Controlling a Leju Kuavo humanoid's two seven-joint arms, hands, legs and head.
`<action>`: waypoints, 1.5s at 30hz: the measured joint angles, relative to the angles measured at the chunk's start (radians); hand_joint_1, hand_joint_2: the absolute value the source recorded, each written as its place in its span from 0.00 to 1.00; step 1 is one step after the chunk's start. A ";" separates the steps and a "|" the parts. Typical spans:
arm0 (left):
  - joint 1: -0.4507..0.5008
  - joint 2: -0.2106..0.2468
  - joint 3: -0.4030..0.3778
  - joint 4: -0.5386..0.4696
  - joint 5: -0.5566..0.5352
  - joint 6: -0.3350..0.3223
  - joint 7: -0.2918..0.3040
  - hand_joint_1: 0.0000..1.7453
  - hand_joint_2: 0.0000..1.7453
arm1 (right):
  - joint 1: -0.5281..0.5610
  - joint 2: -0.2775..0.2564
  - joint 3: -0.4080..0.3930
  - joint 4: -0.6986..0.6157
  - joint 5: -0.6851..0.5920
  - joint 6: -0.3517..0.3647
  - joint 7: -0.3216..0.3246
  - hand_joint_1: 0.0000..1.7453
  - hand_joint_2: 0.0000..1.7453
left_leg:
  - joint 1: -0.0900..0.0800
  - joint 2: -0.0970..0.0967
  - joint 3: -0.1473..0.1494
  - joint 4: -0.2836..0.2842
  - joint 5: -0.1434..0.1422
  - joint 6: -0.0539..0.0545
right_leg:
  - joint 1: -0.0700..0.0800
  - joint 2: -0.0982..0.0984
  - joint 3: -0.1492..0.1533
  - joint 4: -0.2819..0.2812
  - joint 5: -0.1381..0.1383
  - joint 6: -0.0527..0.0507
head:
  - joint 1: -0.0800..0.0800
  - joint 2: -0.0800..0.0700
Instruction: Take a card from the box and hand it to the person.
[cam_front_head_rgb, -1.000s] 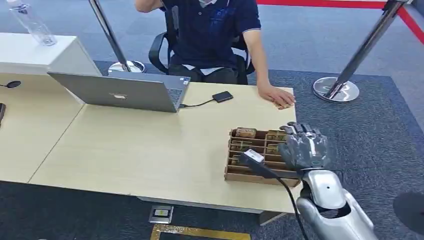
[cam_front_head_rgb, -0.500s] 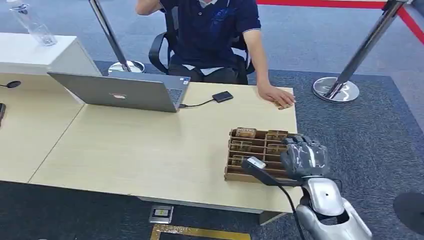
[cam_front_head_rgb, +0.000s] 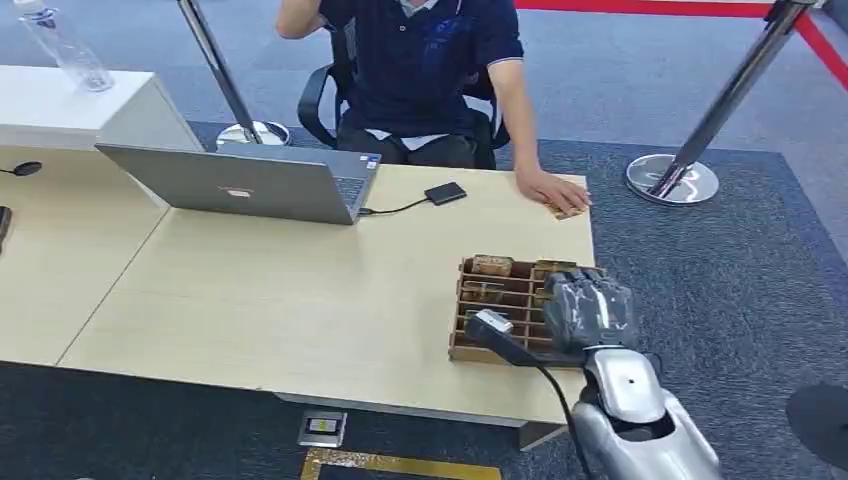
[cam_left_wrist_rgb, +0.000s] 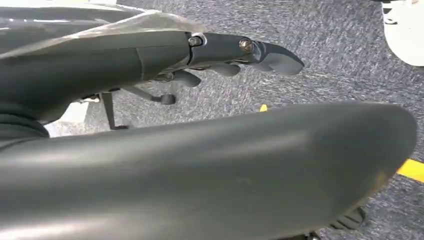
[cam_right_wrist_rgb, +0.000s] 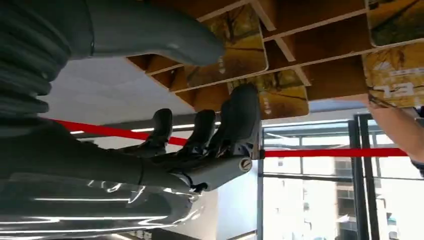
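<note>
A: Where do the cards lie from the right hand (cam_front_head_rgb: 588, 308)?

B: Directly under its fingers; they stand on edge in the box (cam_front_head_rgb: 478, 318), and the card (cam_right_wrist_rgb: 245, 52) nearest lies between thumb and fingers (cam_right_wrist_rgb: 240, 117), its long axis along the compartment row.

A: Has it hold of one?

B: Fingers parted, nothing pinched yet, though contact is hard to judge from so close; the left hand (cam_left_wrist_rgb: 240, 50) hangs by the floor, holding nothing; the right is plainly nearer.

A: And the person (cam_front_head_rgb: 425, 70)?

B: Beyond the box from the hand.
</note>
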 joint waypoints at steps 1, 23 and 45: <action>0.000 0.000 0.000 0.000 -0.001 0.000 0.000 0.00 0.00 | -0.005 0.001 0.000 0.003 0.000 -0.002 0.000 0.49 1.00 | 0.000 0.000 0.000 0.000 0.000 0.000 | 0.000 0.000 0.000 0.000 0.000 0.000 | 0.000 0.000; 0.000 0.000 0.000 0.001 0.024 0.001 0.000 0.00 0.00 | -0.063 -0.009 -0.019 0.031 -0.020 -0.017 -0.008 0.45 1.00 | 0.000 0.000 0.000 0.000 0.000 0.000 | 0.000 0.000 0.000 0.000 0.000 0.000 | 0.000 0.000; 0.000 0.000 0.000 0.002 0.024 0.003 0.000 0.00 0.00 | -0.017 -0.001 -0.020 0.066 -0.025 -0.020 -0.009 0.52 1.00 | 0.000 0.000 0.000 0.000 0.000 0.000 | 0.000 0.000 0.000 0.000 0.000 0.000 | 0.000 0.000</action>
